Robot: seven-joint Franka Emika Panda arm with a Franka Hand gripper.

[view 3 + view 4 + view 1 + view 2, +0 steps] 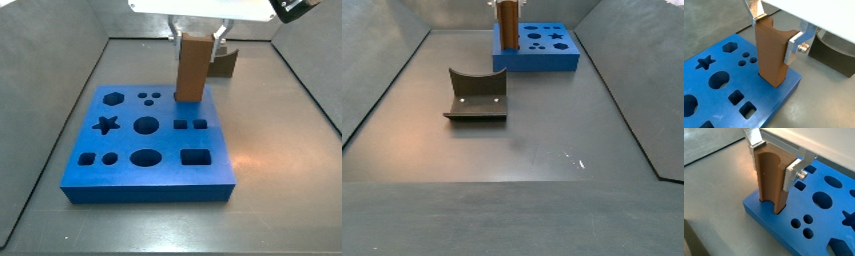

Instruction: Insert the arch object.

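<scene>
Now inserting: gripper (774, 31) fingers (793, 46) clamped on arch object (772, 55), upright at blue board (724, 95) corner hole; next, press straight down.

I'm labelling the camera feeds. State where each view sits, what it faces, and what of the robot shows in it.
Wrist view: just above the gripper, looking down the arch onto the board; fingers show.
Wrist view: from the opposite side, showing the arch's grooved face and board corner; fingers show.
Side view: high at the board's near end; gripper at top.
Side view: across the floor, grey piece in front, board far; gripper barely visible.
All four share arch and board.
</scene>
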